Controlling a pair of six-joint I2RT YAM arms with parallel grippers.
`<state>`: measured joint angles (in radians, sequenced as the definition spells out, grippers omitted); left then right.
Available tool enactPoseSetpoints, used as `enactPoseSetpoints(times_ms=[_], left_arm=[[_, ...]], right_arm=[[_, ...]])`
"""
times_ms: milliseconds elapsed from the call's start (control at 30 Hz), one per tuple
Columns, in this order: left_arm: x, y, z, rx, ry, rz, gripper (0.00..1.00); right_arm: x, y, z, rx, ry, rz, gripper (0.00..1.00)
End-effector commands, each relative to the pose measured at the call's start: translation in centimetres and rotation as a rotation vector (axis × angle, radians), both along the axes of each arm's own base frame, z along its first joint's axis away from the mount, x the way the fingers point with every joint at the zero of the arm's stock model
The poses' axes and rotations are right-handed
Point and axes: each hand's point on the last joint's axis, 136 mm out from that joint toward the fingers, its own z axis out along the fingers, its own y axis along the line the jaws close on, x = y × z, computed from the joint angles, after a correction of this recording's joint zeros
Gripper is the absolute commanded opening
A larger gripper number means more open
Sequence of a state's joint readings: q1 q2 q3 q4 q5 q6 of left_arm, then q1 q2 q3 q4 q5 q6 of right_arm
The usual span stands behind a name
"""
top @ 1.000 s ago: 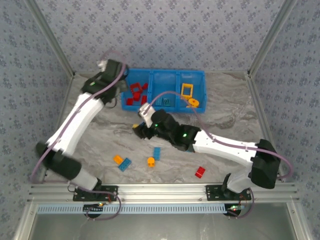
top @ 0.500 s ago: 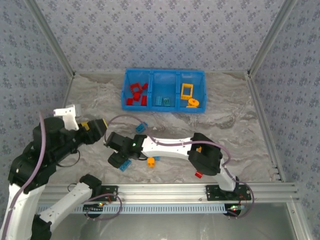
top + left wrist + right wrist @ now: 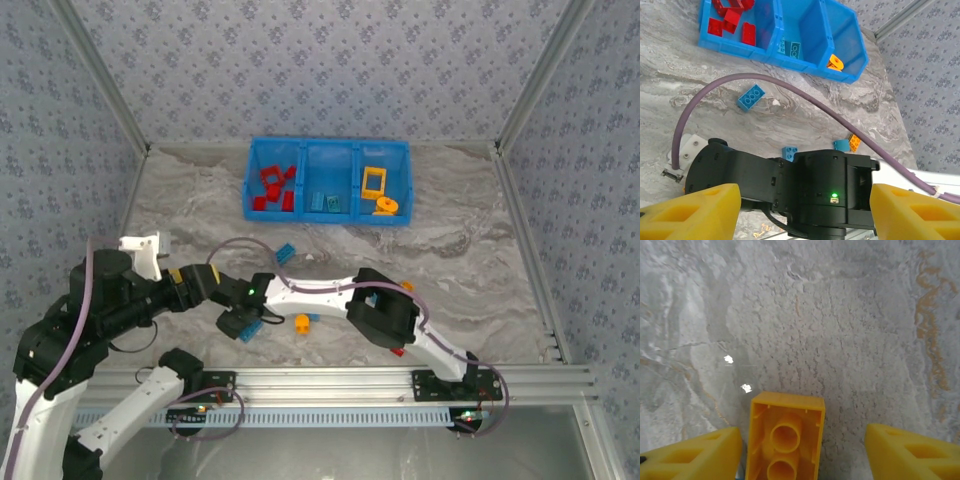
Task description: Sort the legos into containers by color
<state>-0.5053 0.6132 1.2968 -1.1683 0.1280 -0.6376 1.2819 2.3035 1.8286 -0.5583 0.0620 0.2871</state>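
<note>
The blue tray (image 3: 400,150) at the back holds red legos (image 3: 272,185) in its left container, light blue ones (image 3: 326,202) in the middle, and a yellow frame (image 3: 374,180) in the right. My right gripper (image 3: 802,455) reaches far left and stands open around an upside-down orange-yellow lego (image 3: 785,440) lying on the table close to its left finger. In the top view this right gripper (image 3: 238,318) hangs beside a blue lego (image 3: 252,330). My left gripper (image 3: 802,212) is open with no lego between its fingers, just left of the right wrist (image 3: 825,190).
Loose legos lie on the marble table: a light blue one (image 3: 285,252) toward the tray, an orange one (image 3: 301,321) and a blue one (image 3: 313,318) near the front, and a red one (image 3: 397,350) under the right arm. A purple cable (image 3: 805,97) arcs over the table.
The left arm swung from the tray back to the near left. The right arm moved from mid-table to the left front, down over the orange-yellow brick.
</note>
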Motion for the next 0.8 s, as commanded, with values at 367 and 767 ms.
enactPoseSetpoints(times_ms=[367,767], left_arm=[[-0.3,-0.9,-2.2,-0.023,0.045,-0.037,0.68],[5.6,-5.1,-0.4,-0.099,-0.016,-0.050,0.67]], right_arm=[[1.5,0.7,1.4,0.020,-0.052,-0.037,0.31],[9.7,-7.4,15.0,0.177,-0.221,-0.261,0.27]])
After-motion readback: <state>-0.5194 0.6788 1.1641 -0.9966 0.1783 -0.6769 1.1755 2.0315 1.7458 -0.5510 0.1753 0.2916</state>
